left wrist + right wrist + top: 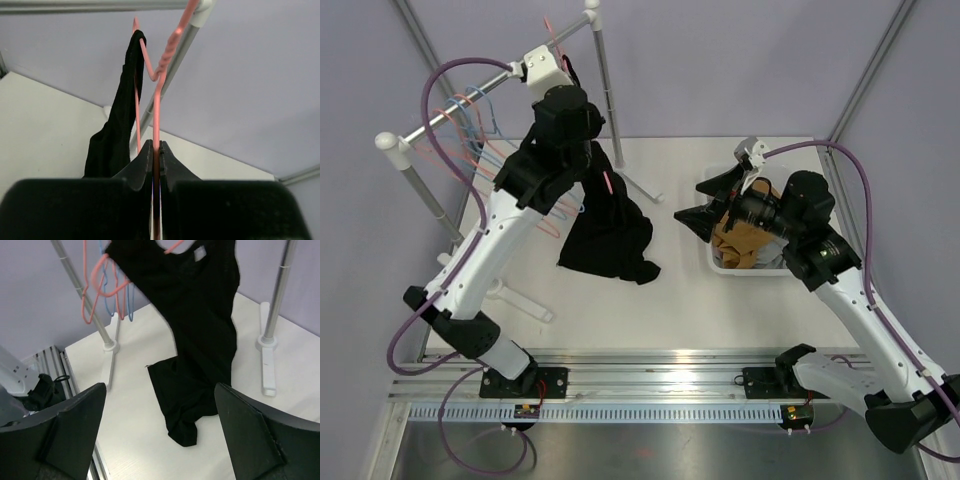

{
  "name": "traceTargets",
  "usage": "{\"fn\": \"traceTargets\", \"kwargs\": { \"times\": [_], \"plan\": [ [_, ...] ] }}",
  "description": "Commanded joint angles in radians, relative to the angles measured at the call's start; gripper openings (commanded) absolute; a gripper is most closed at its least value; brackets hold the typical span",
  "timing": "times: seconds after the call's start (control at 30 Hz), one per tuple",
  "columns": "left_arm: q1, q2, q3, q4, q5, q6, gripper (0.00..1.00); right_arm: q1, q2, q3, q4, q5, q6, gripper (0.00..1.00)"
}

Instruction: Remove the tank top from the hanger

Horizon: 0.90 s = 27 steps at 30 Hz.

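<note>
**Tank top** [610,225]: black. It hung from the hanger [156,105], with its body trailing down and its hem heaped on the surface [700,310]. The left wrist view showed one strap looped over a hanger arm. The other strap could not be made out.

**Hanger:** pink wire, lifted off the rail [450,118]. You had the left end effector [156,150] pinched tight on the wire below its twisted neck.

**Right end effector** [705,200]: jaws spread wide with nothing between them. It stood between the bin and the tank top, facing the cloth and apart from it.

**Step in hand**, as I judged it: the hanger was steadied and the garment was not yet gripped. The next move would call for you to carry the right end effector to the upper cloth near the strap. You would then close on it and draw it off the hanger arm while the left one holds firm.

**Bin** [750,270]: white, on the right of the surface. It held a crumpled brown garment [740,240], partly hidden by the right arm.

**Spare hangers** [107,280]: pink and blue, bare, on the rail.
</note>
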<state>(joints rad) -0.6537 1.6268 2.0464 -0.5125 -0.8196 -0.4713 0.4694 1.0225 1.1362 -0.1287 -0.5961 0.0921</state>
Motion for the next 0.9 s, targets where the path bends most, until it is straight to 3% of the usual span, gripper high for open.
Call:
{"fn": "traceTargets", "kwargs": {
  "times": [0.0, 0.27, 0.57, 0.87],
  "plan": [
    [-0.004, -0.154, -0.116, 0.051, 0.101, -0.125, 0.00, 0.006, -0.038, -0.026, 0.046, 0.106, 0.052, 0.99],
    [-0.007, -0.341, -0.302, 0.025, 0.371, -0.202, 0.00, 0.006, 0.017, 0.014, 0.026, 0.243, 0.173, 0.99],
    [-0.030, -0.565, -0.620, 0.127, 0.804, -0.259, 0.00, 0.006, 0.099, 0.060, 0.037, 0.222, 0.267, 0.99],
    [-0.142, -0.723, -0.882, 0.268, 0.872, -0.360, 0.00, 0.037, 0.209, 0.119, -0.002, 0.188, 0.176, 0.89]
  ]
}}
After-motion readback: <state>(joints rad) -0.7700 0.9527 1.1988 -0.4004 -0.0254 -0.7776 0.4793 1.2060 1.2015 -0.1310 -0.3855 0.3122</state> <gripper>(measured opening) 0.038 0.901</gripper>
